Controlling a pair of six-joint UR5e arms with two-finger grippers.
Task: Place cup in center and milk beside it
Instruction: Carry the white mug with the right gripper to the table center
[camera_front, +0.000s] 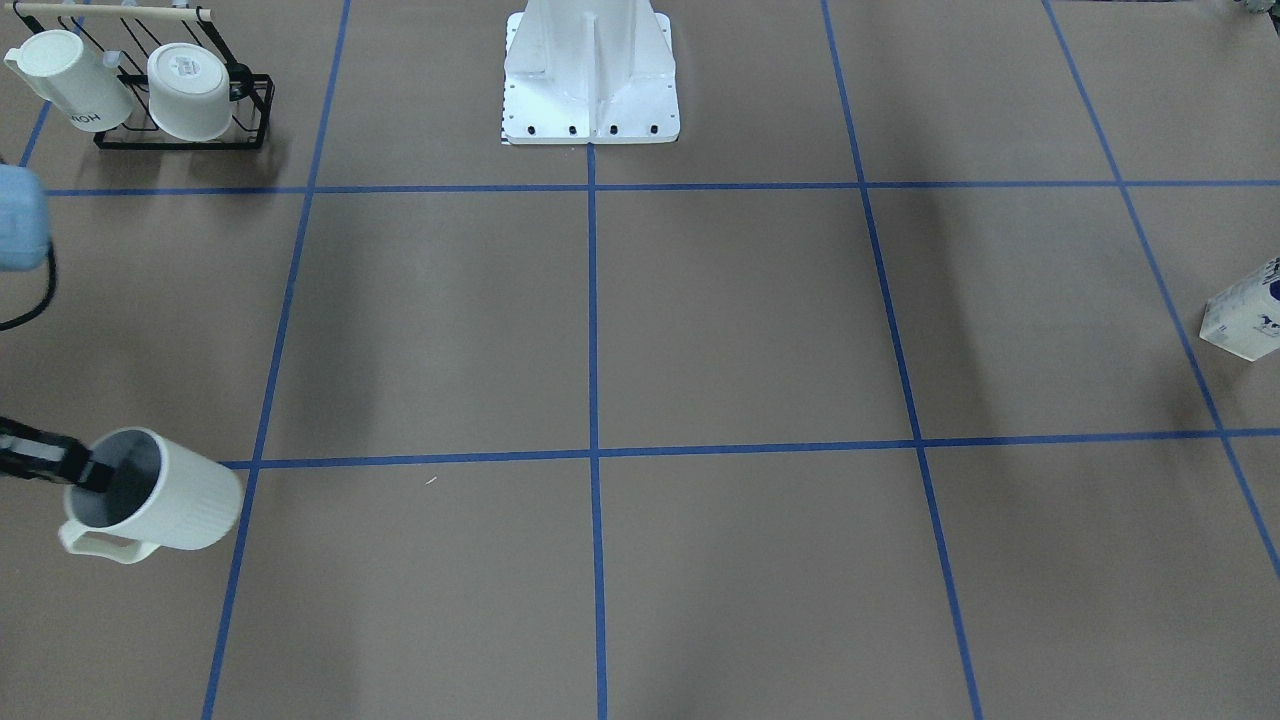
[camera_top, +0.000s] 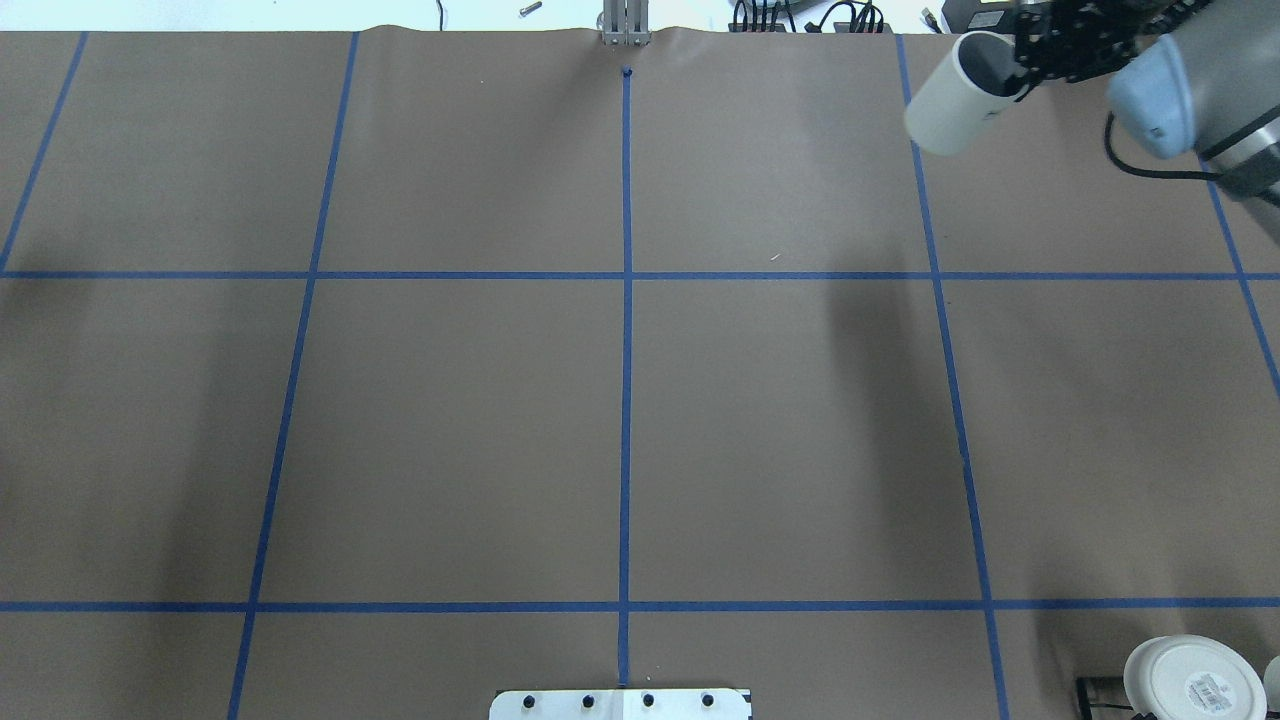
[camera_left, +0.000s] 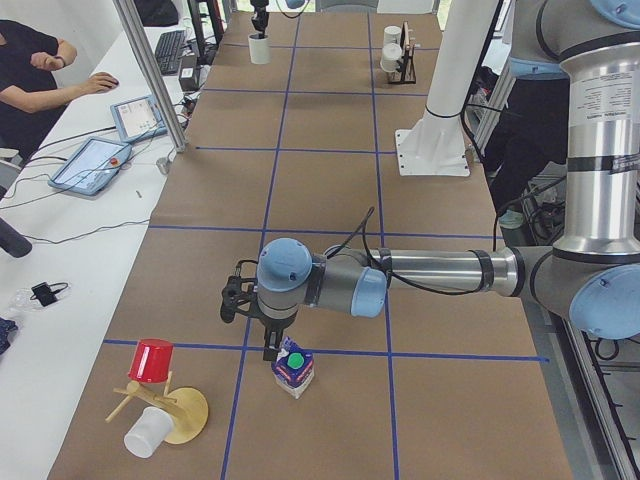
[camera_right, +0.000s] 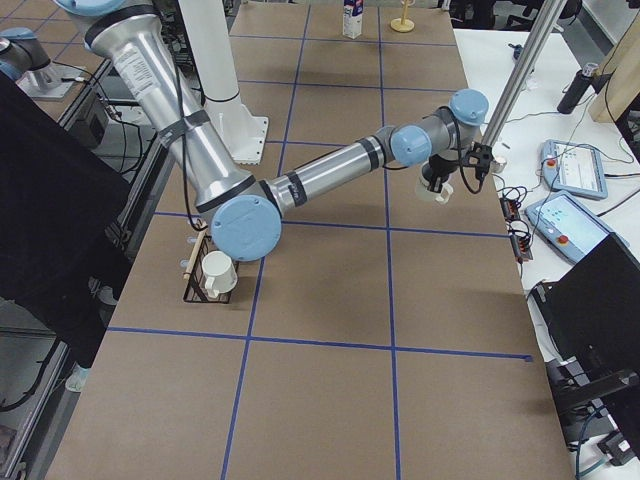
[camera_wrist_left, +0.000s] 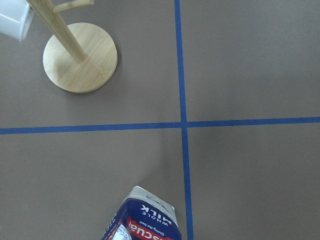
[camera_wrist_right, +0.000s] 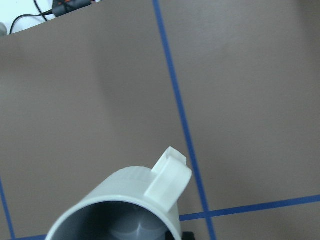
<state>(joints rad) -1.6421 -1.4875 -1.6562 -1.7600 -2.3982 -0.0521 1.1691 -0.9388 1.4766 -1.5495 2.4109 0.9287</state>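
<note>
1. Right pincer: it is closed on the rim of the cup, with one finger seen inside the dark grey interior. The cup is located at the robot's right end of the table, on the side away from the robot base and just beside a crossing of blue tape lines. Its handle is turned toward the operators' side. The cup is raised off the table.

2. Left pincer: it is positioned just above the milk, close to the green cap. It is shown only in the side view, so it cannot be told whether it is open or closed.

3. The milk is standing upright on the table at the robot's left end, just beside a blue tape line. A wooden mug tree carrying a red cup is located near it.

4. The center is well apart from both the cup and the milk.
</note>
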